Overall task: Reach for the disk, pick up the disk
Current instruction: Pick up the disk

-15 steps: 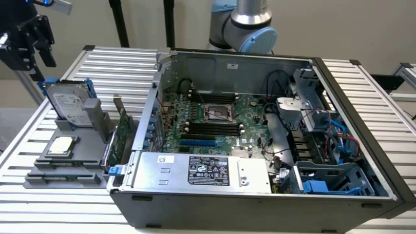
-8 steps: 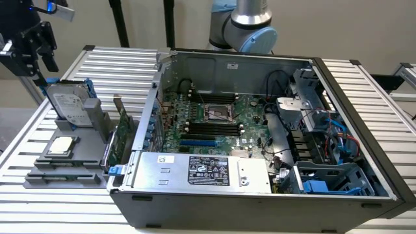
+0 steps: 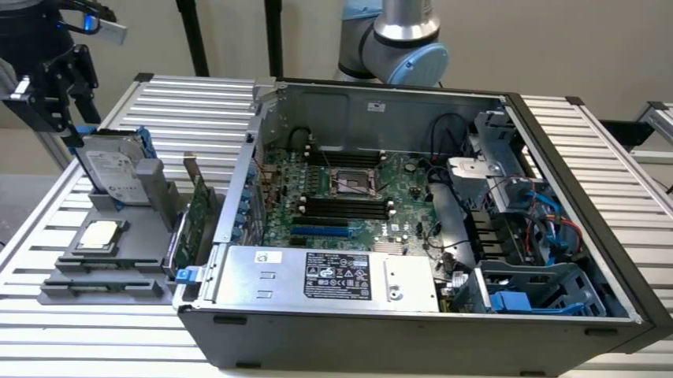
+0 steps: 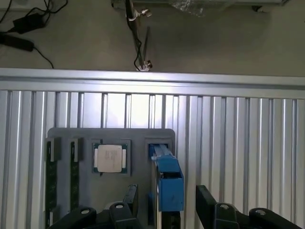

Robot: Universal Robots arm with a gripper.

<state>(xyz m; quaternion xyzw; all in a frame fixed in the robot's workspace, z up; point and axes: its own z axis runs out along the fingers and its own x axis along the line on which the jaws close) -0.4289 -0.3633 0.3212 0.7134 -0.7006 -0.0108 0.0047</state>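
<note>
On the slatted metal table, at the exterior view's left of the open computer case, a grey fixture tray holds several parts in its own recesses. The disk stands on edge in an upright slot at the tray's far end, its white label facing the camera, though the print cannot be read. A square silver chip lies flat in the recess just in front of it. In the wrist view, two narrow green-edged sticks sit in parallel slots to the left of the chip. The gripper hangs just above the disk. In the wrist view its gripper is spread wide, one black finger on each side of the disk and its blue carrier edge, with a gap on both sides and nothing in its grasp. Inside the case are a green motherboard and a silver power-supply box. The box carries a black-and-white label whose text cannot be read.
</note>
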